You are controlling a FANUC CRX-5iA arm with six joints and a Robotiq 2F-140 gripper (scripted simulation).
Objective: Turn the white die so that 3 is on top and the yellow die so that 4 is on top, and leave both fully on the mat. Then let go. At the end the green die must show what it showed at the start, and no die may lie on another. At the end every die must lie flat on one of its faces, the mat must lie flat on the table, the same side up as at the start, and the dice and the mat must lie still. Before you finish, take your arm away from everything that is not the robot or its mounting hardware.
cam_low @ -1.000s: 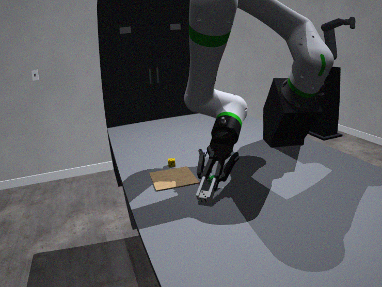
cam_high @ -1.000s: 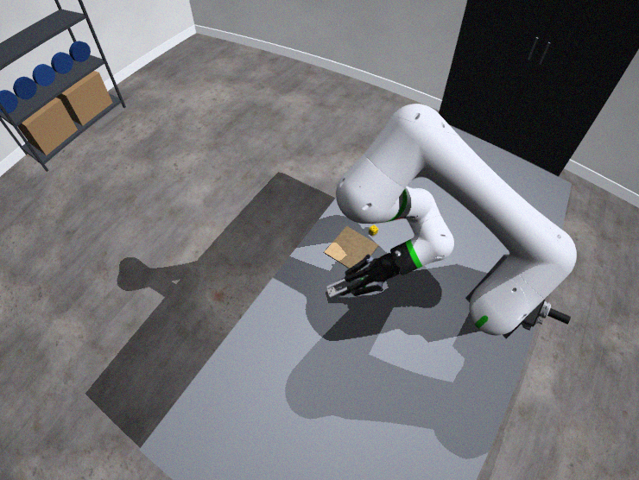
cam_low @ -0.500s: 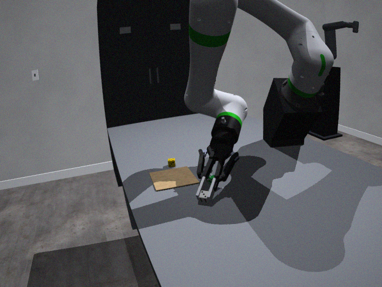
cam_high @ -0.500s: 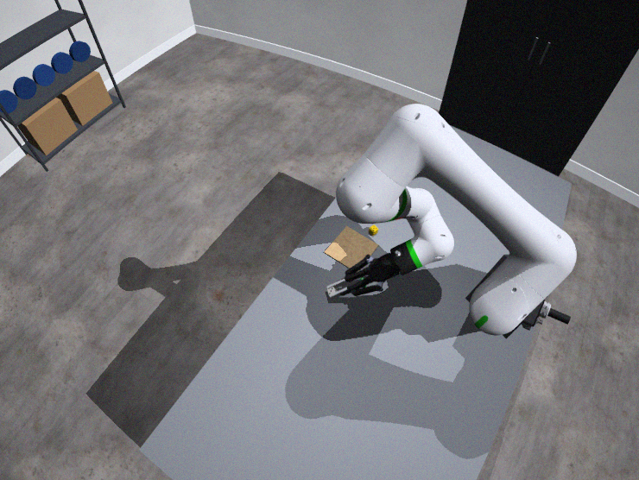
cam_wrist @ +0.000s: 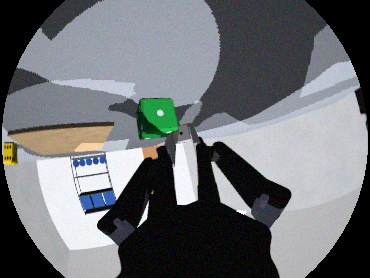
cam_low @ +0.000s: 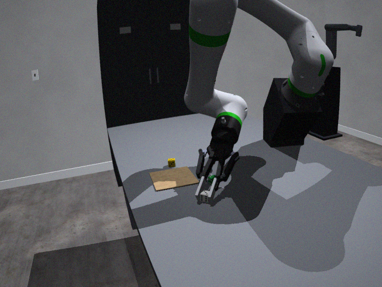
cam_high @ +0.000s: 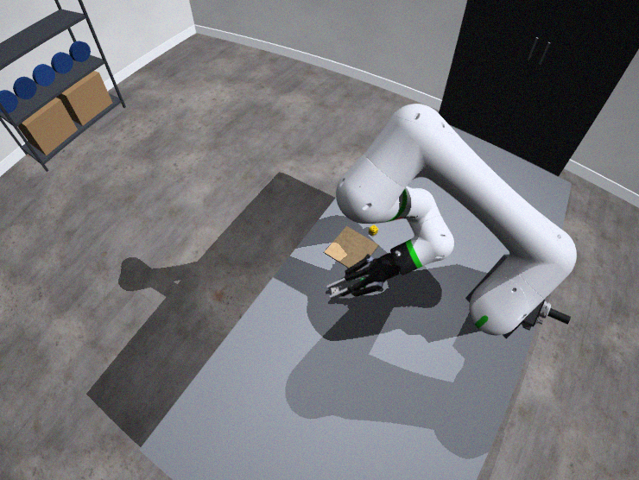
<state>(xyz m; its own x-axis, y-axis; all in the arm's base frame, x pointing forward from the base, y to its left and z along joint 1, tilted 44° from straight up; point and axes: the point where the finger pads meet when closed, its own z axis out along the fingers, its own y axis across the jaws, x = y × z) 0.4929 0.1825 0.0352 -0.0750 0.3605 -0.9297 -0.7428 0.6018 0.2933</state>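
Note:
The white die point(cam_high: 334, 290) point(cam_low: 204, 196) point(cam_wrist: 183, 133) stands low at the table, in front of the mat's near right corner and off the mat. Six pips show on its front in the exterior view; its top pips are too small to count. My gripper point(cam_high: 332, 292) point(cam_low: 204, 194) point(cam_wrist: 182, 136) is tilted, its fingers a little open on either side of this die. The green die point(cam_low: 211, 178) point(cam_wrist: 158, 118) lies behind the fingers, one pip facing the wrist camera. The yellow die point(cam_high: 373, 230) point(cam_low: 171, 162) point(cam_wrist: 9, 153) lies off the mat's back edge. The brown mat point(cam_high: 356, 243) point(cam_low: 181, 175) point(cam_wrist: 60, 140) lies flat.
The grey table point(cam_high: 232, 387) point(cam_low: 191, 256) bears the dice, the mat and the arm's black base point(cam_low: 285, 126). Arm shadows fall across the table and much of the mat. The table's edge runs past the mat's left side in the exterior view. A black cabinet point(cam_high: 516, 77) point(cam_low: 142, 92) stands behind.

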